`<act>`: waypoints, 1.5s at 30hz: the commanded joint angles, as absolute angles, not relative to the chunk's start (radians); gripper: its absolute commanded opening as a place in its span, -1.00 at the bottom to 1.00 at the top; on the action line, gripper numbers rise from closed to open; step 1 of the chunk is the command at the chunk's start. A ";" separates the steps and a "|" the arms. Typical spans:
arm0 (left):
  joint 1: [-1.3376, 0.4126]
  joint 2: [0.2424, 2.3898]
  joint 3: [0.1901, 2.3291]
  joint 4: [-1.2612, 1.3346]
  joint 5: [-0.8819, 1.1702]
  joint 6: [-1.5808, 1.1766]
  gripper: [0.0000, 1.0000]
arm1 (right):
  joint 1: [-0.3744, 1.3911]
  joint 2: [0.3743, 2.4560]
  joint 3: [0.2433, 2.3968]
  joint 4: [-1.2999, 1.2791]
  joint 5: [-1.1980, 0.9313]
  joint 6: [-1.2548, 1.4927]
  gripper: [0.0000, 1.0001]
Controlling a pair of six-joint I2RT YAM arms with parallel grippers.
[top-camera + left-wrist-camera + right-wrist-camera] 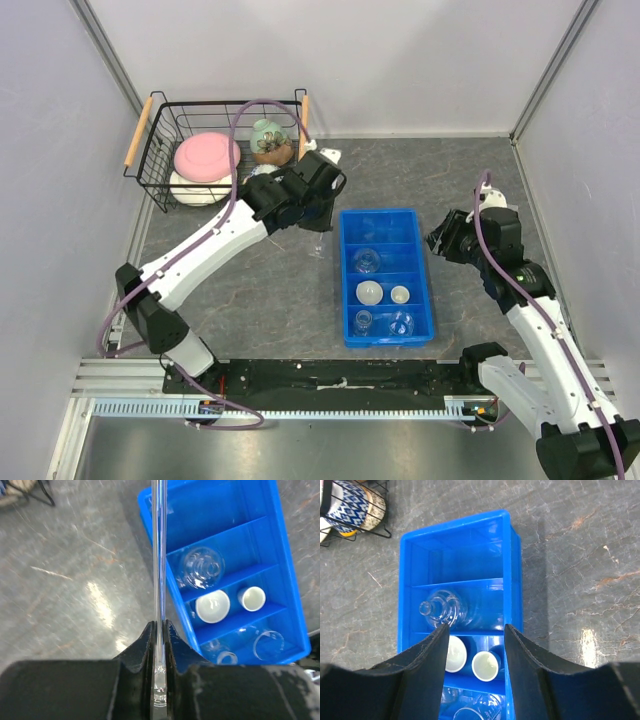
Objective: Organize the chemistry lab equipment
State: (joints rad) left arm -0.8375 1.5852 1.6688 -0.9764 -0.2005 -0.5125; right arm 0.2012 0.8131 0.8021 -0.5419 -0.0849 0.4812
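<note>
My left gripper [160,625] is shut on a thin clear glass tube [159,555] that sticks straight out past the fingertips; no blue cap shows. In the top view it [320,215] hovers just left of the blue tray's [347,280] far end. The tray holds a round clear flask [201,567], two white dishes [213,606] [251,598] and clear glassware [268,644] in the nearest compartment. My right gripper [475,630] is open and empty beside the tray; the flask [442,611] and dishes [485,666] show between its jaws. It sits right of the tray [440,240].
A black wire basket [160,170] with wooden handles stands at the back left, holding a pink plate [207,155], a white bowl [200,188] and a patterned cup [270,140]. The grey stone-look tabletop [260,290] is walled on three sides.
</note>
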 commanded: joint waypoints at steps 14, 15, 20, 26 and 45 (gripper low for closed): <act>-0.848 1.855 1.862 -0.818 -0.246 0.222 -0.96 | 0.221 0.775 0.913 -0.663 -0.040 0.449 0.09; -0.847 1.853 1.858 -0.786 -0.236 0.242 -0.96 | 0.221 0.770 0.922 -0.667 -0.037 0.446 0.09; -0.848 1.907 1.871 -0.750 -0.187 0.375 -0.96 | 0.221 0.755 0.974 -0.735 -0.032 0.416 0.10; -0.847 1.974 1.905 -0.712 -0.074 0.471 -0.96 | 0.221 0.695 1.003 -0.811 -0.044 0.400 0.10; -0.850 2.181 2.051 -0.755 0.155 0.488 -0.96 | 0.221 0.617 1.014 -0.907 -0.038 0.405 0.11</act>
State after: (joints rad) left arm -0.8471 2.1609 2.0190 -0.7616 0.1188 0.4381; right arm 0.2142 0.6270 1.0107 -0.9085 -0.0471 0.4137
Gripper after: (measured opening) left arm 0.136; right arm 0.550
